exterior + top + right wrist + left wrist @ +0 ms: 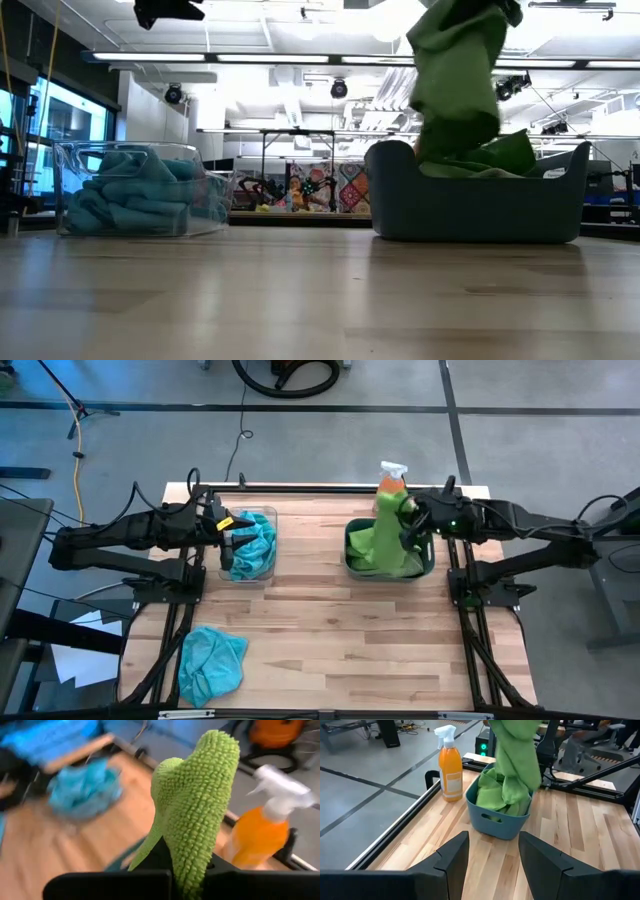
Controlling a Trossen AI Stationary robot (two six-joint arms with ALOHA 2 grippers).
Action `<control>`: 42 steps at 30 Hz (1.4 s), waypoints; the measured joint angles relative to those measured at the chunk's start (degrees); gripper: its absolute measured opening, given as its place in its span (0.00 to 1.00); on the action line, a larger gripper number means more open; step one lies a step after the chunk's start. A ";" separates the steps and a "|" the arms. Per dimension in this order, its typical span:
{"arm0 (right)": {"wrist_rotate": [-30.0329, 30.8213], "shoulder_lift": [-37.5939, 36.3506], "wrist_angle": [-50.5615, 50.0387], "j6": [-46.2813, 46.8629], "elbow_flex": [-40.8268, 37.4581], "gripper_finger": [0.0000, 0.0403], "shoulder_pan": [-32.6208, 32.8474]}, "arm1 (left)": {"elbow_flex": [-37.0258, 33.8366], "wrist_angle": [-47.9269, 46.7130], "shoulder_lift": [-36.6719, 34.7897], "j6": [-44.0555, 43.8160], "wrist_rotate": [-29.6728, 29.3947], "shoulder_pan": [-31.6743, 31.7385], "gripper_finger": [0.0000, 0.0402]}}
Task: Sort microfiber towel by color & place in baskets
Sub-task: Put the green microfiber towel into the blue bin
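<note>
Towel held over the tub: lime green
Tub: dark teal-grey
Towels in clear bin: teal-blue
Spray bottle: orange, white trigger
Table: pale striped wood

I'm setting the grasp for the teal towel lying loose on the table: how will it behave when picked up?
Probably floppy: the teal towel lies crumpled, and the green towel in the right end effector hangs limp. Likely light, being thin cloth. Its nubby pile should grip, not slip.
</note>
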 joint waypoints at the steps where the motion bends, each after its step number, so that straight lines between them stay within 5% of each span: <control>1: 1.35 0.00 1.27 0.70 -0.01 0.00 -0.69 | 0.00 -0.07 0.15 0.02 0.01 0.00 0.40; 7: 1.84 2.49 3.94 5.58 -0.01 0.00 -3.83 | 0.00 -0.19 0.48 0.02 0.01 -0.02 0.40; 19: -7.90 18.58 -15.47 22.47 -0.03 0.00 -3.75 | 0.00 -0.24 0.79 0.07 0.01 -0.02 0.40; 31: -15.73 32.93 -2.13 22.28 -0.03 0.00 -11.96 | 0.00 -0.27 0.79 -1.96 0.49 -0.04 0.40; 36: -12.68 30.47 3.74 23.04 -0.06 0.00 -12.58 | 0.00 -0.34 0.77 -1.97 1.80 -0.04 0.40; 42: 0.64 22.46 2.48 24.74 -0.03 0.00 -11.25 | 0.00 -0.51 0.79 -1.78 1.80 -0.02 0.40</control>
